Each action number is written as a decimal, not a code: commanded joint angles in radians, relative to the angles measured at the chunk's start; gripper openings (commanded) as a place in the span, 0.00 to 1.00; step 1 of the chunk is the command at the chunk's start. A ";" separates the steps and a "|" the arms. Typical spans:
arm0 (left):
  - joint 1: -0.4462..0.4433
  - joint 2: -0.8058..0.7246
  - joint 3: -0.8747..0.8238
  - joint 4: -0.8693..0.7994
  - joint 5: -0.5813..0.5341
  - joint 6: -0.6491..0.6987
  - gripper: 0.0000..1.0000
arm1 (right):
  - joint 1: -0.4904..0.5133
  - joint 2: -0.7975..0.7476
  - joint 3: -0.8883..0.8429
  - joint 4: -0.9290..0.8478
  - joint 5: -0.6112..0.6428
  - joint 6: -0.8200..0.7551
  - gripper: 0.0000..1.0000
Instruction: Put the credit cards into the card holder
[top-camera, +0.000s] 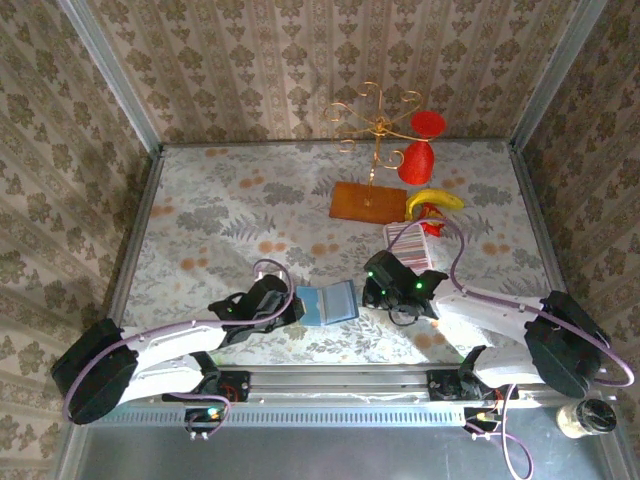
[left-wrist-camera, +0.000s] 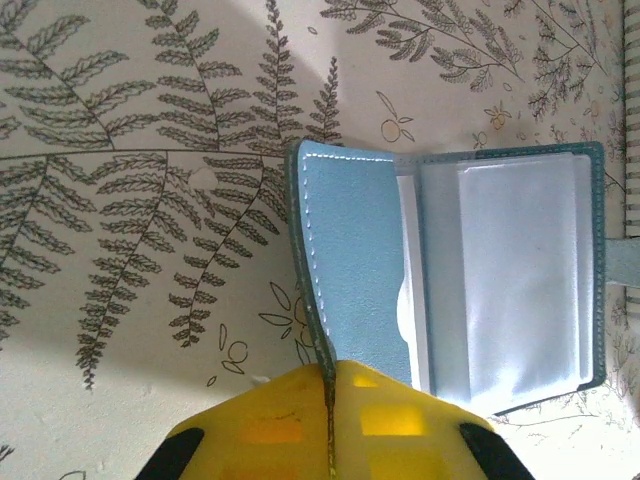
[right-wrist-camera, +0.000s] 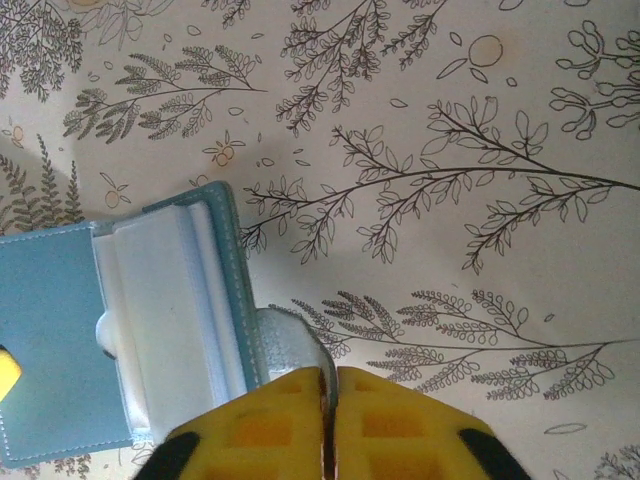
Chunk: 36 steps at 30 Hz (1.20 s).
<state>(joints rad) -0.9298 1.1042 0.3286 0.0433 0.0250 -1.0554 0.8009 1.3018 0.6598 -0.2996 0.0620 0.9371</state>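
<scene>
The teal-blue card holder (top-camera: 328, 302) lies open on the patterned table between the two arms. In the left wrist view the card holder (left-wrist-camera: 500, 290) shows clear sleeves inside, and its left cover stands raised. My left gripper (left-wrist-camera: 335, 375) is shut on that cover's edge. It is also seen from above, the left gripper (top-camera: 290, 305) at the holder's left side. My right gripper (right-wrist-camera: 328, 375) is shut on the thin silvery strap at the right rim of the card holder (right-wrist-camera: 60, 340). The right gripper (top-camera: 378, 290) sits just right of the holder.
Behind the right arm stands a whitish striped tray (top-camera: 415, 240). Farther back are an orange-brown board (top-camera: 360, 200) with a gold wire stand (top-camera: 378, 125), a banana (top-camera: 435, 200) and red objects (top-camera: 416, 160). A jar (top-camera: 585, 418) sits off the table's near right corner.
</scene>
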 joint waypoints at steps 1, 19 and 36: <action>-0.011 -0.013 -0.019 -0.005 -0.011 -0.017 0.07 | 0.022 -0.027 0.052 -0.122 0.056 -0.031 0.22; -0.023 -0.069 -0.036 0.015 -0.004 0.017 0.08 | 0.283 0.035 0.341 -0.392 0.064 0.005 0.33; -0.030 -0.059 -0.062 0.028 0.001 0.004 0.02 | 0.251 0.270 0.238 -0.131 0.038 0.089 0.36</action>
<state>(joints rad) -0.9485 1.0431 0.2852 0.0685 0.0261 -1.0546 1.0565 1.5517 0.9085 -0.4660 0.1001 0.9993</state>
